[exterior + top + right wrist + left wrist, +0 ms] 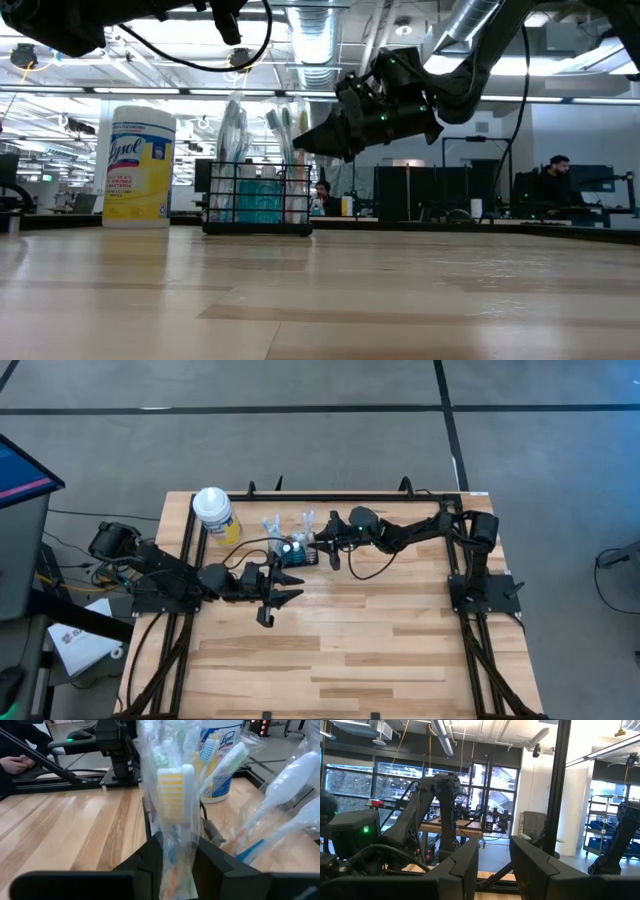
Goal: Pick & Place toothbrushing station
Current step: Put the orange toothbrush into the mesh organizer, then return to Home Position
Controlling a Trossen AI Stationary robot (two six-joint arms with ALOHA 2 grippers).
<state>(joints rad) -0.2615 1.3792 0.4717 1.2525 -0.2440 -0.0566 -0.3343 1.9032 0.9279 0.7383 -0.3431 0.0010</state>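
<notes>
**Toothbrush going into the caddy**

High view: toothbrushing station [291,552] parked near the table's [400,660] far edge, just beside the yellow wipes canister [215,515], wrapped brushes poking up out of it. Right gripper [322,547] reaching in at the caddy's side. Left gripper [283,587] waiting just in front of the caddy, fingers spread, nothing between them.

Low view: black mesh caddy [257,198] standing upright on the wood, Lysol canister [137,165] just to one side. Dark gripper [330,138] hanging over the caddy's edge, off the tabletop, nose angled toward the brush tops.

Left wrist view: only its own two fingers [465,865], clearly parted, looking out at the room. Nothing held.

Right wrist view: a yellow-bristled toothbrush in a clear wrapper [172,795] standing right between the fingers [145,862], handle running down toward the caddy rim. Fingers close on either side of the wrapper; whether pinching or just letting go, cannot tell.

To do this well: keep the handle vertical over the open compartment, let go only once the tip sits inside the mesh, then lift straight up. Crinkly wrappers nearby look likely to snag, so no sideways drag.
</notes>
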